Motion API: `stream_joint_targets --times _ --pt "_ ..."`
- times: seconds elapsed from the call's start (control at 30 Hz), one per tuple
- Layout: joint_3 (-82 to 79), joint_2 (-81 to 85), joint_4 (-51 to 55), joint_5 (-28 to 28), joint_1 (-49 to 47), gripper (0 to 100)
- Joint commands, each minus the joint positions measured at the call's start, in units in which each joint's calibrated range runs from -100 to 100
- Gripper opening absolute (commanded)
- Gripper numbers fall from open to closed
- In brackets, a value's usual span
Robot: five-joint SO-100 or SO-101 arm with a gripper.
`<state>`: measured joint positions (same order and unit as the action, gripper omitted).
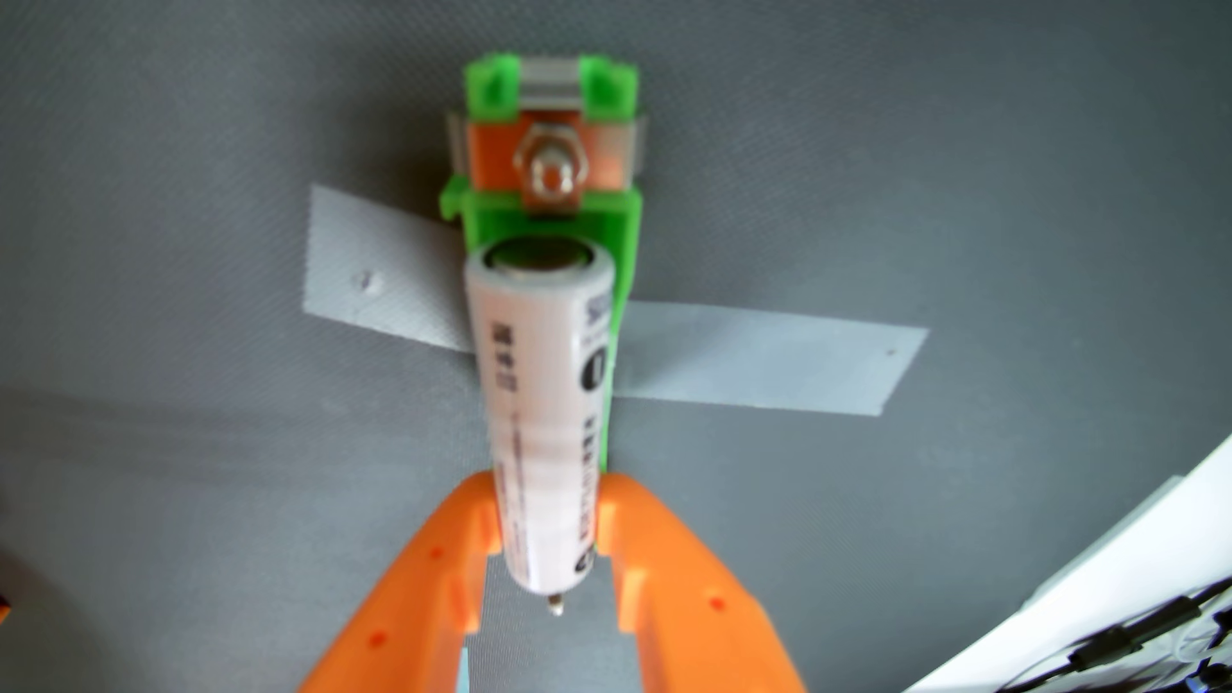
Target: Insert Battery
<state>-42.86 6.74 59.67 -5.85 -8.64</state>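
In the wrist view, the orange gripper (548, 516) is clamping its two fingers (460, 533) on the lower part of a white battery (540, 400); the battery is hanging lengthwise over a green holder (617, 220), its far end near the holder's bolt (550, 176); strips of grey tape (767, 363) are lying across the grey mat (200, 500) beside the holder.

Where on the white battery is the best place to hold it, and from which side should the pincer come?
Grip the white battery on its round sides near the lower end, as the orange pincer does now, coming from the bottom of the wrist view. This leaves the far end free toward the green holder.
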Motion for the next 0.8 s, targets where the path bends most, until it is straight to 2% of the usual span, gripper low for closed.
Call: stream_joint_targets --times 0.0,0.57,0.77 --pt "2.2 -0.11 -0.05 0.19 0.26 1" --pt "2.2 -0.03 0.03 0.19 0.26 2" --pt "1.48 0.56 0.11 0.24 0.26 13"
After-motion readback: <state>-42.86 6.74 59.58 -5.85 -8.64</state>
